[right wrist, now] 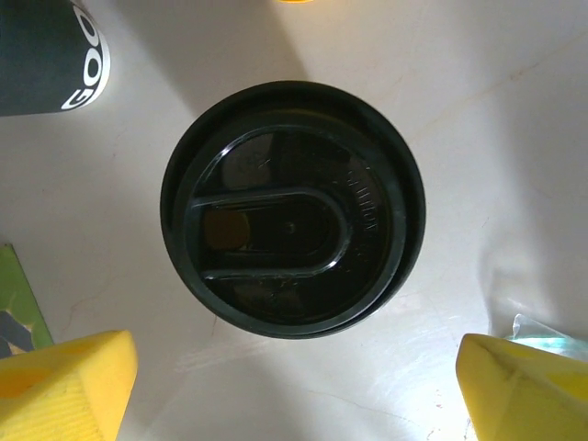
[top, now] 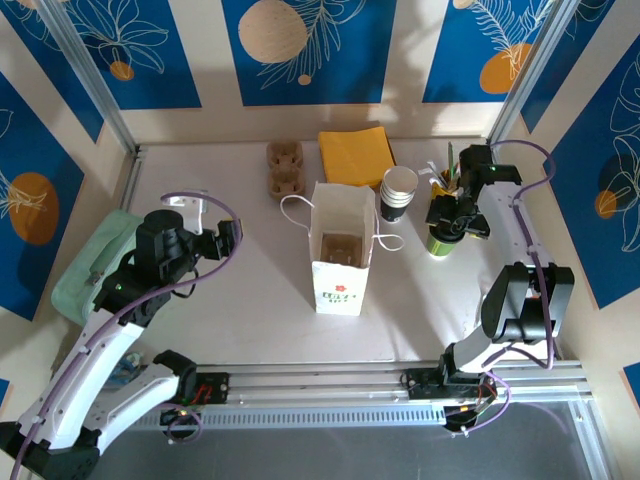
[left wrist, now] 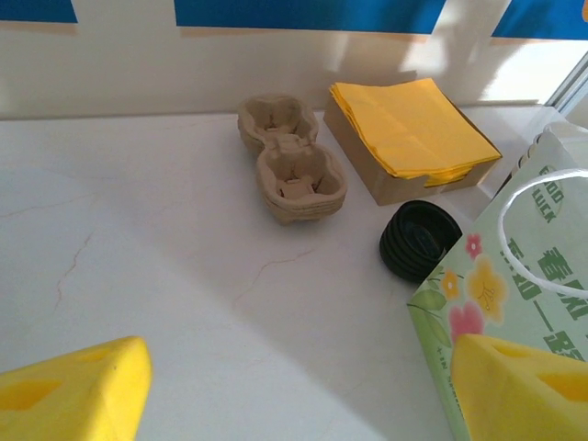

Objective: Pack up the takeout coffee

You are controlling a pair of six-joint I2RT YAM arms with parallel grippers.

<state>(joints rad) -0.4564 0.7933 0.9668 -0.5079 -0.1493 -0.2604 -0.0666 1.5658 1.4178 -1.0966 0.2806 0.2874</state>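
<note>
Right wrist shows the right gripper (right wrist: 294, 386) spread over a round black plastic lid (right wrist: 292, 209), left gripper (left wrist: 294, 386) spread too. Green, black-lidded paper takeout coffee (top: 400, 185) sits under the right gripper, unpacked; bagging looks all ahead.

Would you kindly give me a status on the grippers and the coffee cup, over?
Left gripper open, empty, beside white paper bag. Right gripper open over round black-lidded cup, fingers clear of it. Stacked white-rimmed paper cups close beside.
</note>
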